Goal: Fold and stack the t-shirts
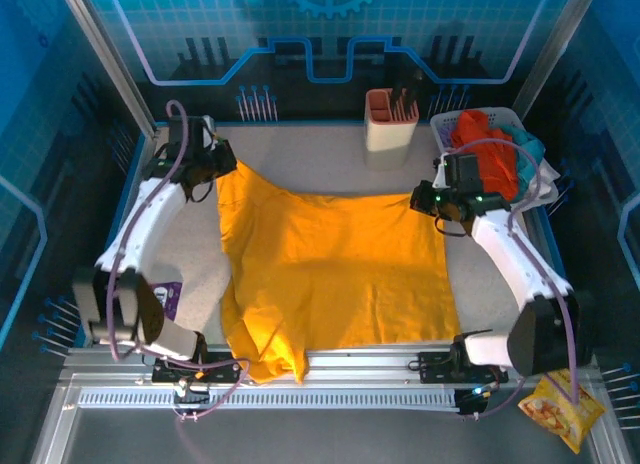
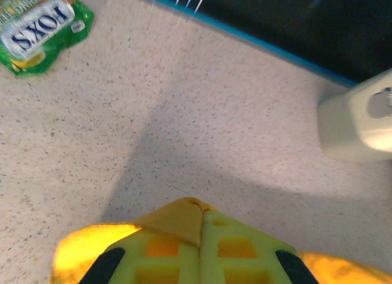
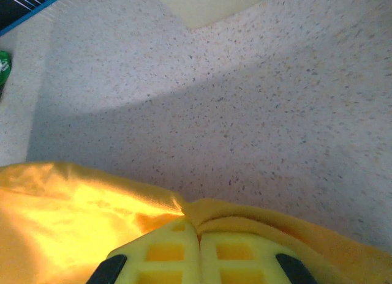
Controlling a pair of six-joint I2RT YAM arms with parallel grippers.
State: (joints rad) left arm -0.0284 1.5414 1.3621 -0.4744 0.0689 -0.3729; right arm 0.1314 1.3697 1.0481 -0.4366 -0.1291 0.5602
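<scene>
The left gripper (image 2: 200, 238) is pinching shut on a far corner of the yellow tee (image 1: 330, 264), and the right gripper (image 3: 197, 238) is clamping the other far corner, both sets of jaws pressed together on cloth. Between them the tee is hanging stretched above the bench (image 1: 330, 149), its near end bunching up at the front edge. No fold is showing yet, by my read. Off to the right, the basket (image 1: 503, 112) is holding more shirts (image 1: 488, 149), orange-red and teal, unfolded. So it's looking early: flattening underway, folding and stacking all ahead.
</scene>
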